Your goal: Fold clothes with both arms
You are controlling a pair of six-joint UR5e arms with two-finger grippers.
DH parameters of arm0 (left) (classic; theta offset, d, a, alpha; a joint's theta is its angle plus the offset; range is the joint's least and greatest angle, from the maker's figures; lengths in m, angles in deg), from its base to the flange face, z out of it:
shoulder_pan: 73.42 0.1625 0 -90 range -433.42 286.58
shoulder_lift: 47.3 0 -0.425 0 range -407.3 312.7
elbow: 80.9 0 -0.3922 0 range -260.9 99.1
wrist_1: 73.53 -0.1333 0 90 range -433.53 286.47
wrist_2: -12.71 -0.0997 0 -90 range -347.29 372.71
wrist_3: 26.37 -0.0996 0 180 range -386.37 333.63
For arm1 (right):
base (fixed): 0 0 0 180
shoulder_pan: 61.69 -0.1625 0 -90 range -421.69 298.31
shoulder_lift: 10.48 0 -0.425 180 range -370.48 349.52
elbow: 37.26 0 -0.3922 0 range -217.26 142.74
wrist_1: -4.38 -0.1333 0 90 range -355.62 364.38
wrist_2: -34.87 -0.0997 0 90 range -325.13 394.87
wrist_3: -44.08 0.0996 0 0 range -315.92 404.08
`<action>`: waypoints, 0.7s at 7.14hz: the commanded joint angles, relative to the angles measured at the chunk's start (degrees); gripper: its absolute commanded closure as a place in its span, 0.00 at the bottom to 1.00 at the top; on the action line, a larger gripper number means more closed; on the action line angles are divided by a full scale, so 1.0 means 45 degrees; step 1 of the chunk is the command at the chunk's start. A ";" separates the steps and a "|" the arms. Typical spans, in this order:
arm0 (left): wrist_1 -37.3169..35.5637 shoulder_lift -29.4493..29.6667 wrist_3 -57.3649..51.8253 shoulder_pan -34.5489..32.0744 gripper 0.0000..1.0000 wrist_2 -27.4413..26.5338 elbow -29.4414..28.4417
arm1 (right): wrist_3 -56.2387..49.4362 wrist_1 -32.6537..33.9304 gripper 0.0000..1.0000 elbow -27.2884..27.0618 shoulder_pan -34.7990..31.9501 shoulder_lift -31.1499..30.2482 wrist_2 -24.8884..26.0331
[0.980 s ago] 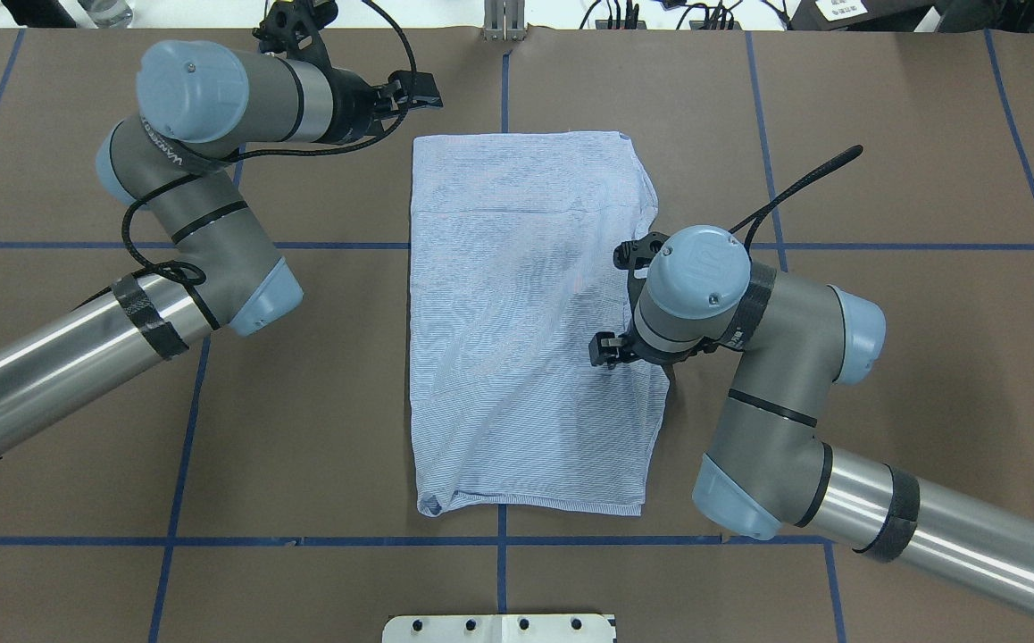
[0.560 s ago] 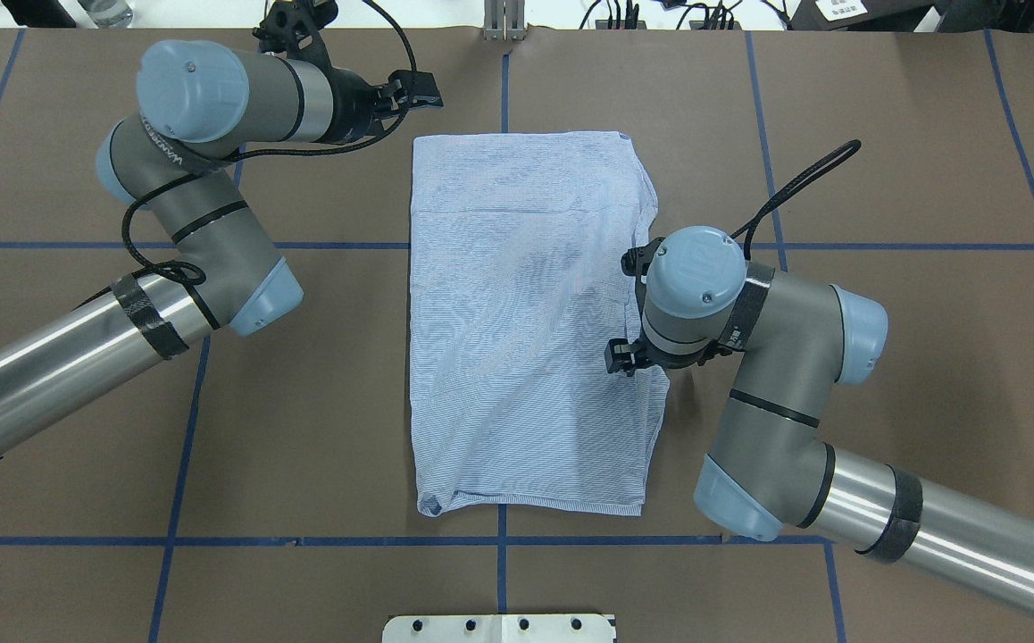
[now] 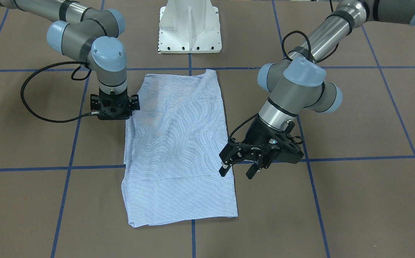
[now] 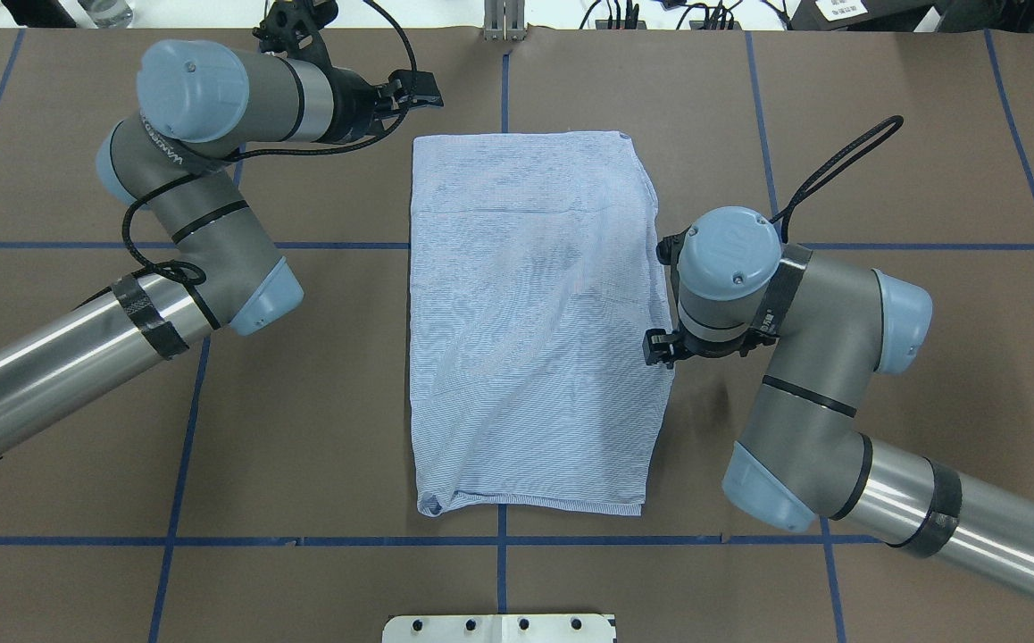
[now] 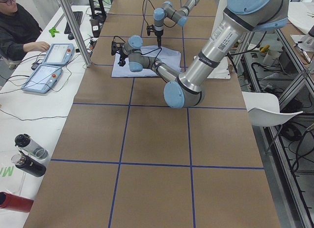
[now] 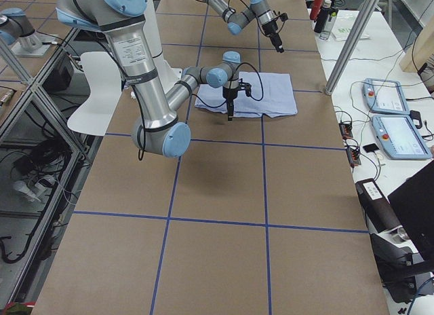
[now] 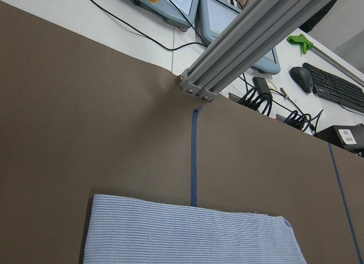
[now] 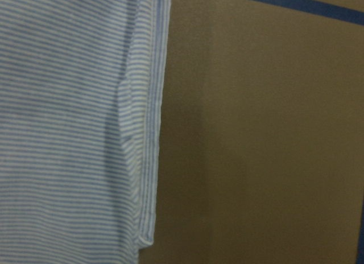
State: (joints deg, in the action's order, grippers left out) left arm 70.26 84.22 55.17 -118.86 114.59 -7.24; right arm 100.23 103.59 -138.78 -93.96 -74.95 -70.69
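Right tool [image 4: 660, 348] now at shirt [image 4: 530, 313] edge

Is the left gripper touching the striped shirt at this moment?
Apart. The overhead view shows bare brown table between the left gripper and the far edge of the striped shirt.

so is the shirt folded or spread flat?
Folded. The shirt lies as a compact rectangle with no sleeves or collar showing, and layered edges run along its side.
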 commanded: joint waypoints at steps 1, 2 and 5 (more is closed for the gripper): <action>0.0000 -0.0008 -0.0013 0.0000 0.00 -0.0005 -0.0001 | -0.0075 0.0100 0.00 -0.0194 -0.0056 -0.0244 0.0000; -0.0019 -0.0008 -0.0013 0.0000 0.00 -0.0005 -0.0001 | -0.0075 0.0100 0.00 -0.0310 -0.0094 -0.0225 -0.0058; -0.0563 -0.1736 0.1342 0.0175 0.00 0.1895 0.2446 | 0.0081 0.0002 0.00 -0.2140 -0.0134 -0.0264 -0.0408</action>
State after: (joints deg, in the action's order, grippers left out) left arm 69.20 80.87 56.99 -118.39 117.74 -2.26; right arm 100.22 103.69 -144.87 -94.50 -76.01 -71.74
